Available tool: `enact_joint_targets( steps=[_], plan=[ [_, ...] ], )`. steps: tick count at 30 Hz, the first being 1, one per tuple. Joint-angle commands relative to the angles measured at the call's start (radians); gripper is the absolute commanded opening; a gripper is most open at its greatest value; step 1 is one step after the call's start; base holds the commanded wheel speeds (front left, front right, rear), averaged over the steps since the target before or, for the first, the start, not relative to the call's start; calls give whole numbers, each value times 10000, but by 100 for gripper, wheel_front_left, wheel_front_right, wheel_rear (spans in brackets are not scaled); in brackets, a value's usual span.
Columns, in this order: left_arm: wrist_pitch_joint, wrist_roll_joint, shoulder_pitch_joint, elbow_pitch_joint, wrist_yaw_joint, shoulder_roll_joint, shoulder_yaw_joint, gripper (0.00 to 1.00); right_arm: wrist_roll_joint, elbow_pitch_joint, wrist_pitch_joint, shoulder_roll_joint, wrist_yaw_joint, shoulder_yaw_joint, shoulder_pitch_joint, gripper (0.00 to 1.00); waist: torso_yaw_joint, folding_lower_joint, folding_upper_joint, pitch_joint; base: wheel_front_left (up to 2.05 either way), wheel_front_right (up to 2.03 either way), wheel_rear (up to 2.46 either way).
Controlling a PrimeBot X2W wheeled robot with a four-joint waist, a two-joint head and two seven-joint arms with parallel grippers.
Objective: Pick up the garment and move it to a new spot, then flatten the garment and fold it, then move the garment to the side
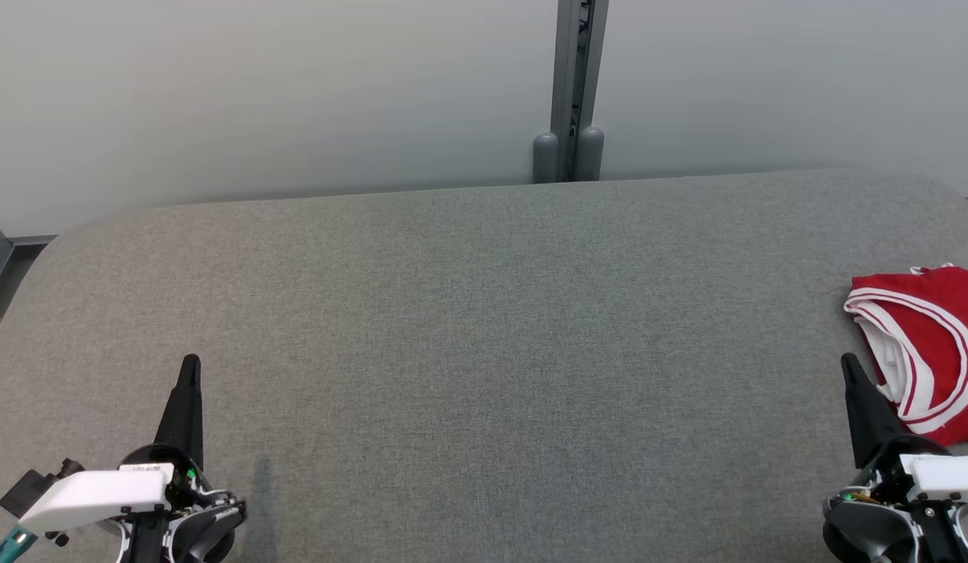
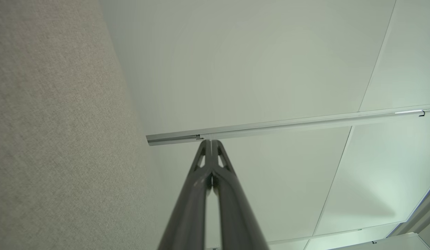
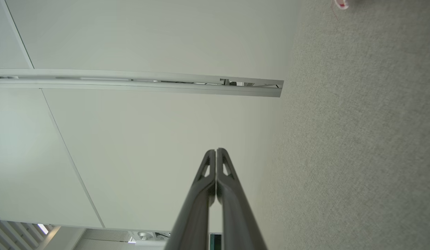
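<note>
We see the garment (image 1: 933, 352), red with white-striped trim, lying folded at the right edge of the grey fabric-covered surface (image 1: 484, 328) and running out of the head view on that side. Our right gripper (image 1: 846, 358) is at the near right, just beside the garment's left side, its two dark fingers pressed together on nothing; we cannot tell whether it touches the cloth. Our left gripper (image 1: 191, 360) is at the near left, well apart from the garment, its fingers likewise together and holding nothing. Between the two grippers a broad stretch of bare grey surface runs from the near side to the far edge. The far edge follows a pale wall (image 1: 296, 94) and curves down into rounded corners at the far left and far right. Against that wall, a little right of the middle, stands a grey metal upright (image 1: 578, 70) with two rounded caps at its foot, just behind the far edge. The weave of the surface looks even and flat.
</note>
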Motion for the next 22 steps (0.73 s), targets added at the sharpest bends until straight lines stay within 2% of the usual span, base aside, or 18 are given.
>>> enact_joint_targets(
  steps=[1, 22],
  plan=[
    [45, -168, -200, -66, -81, 55, 57, 0, 238, -66, 87, -90, 4, -35, -88, 0, 2, -1, 0, -3, 0, 0, 0],
    [60, -170, -181, -59, -68, 54, 54, 0, 215, -66, 77, -89, 4, -34, -87, 0, 2, -1, 0, -4, 0, 0, 0]
  ],
)
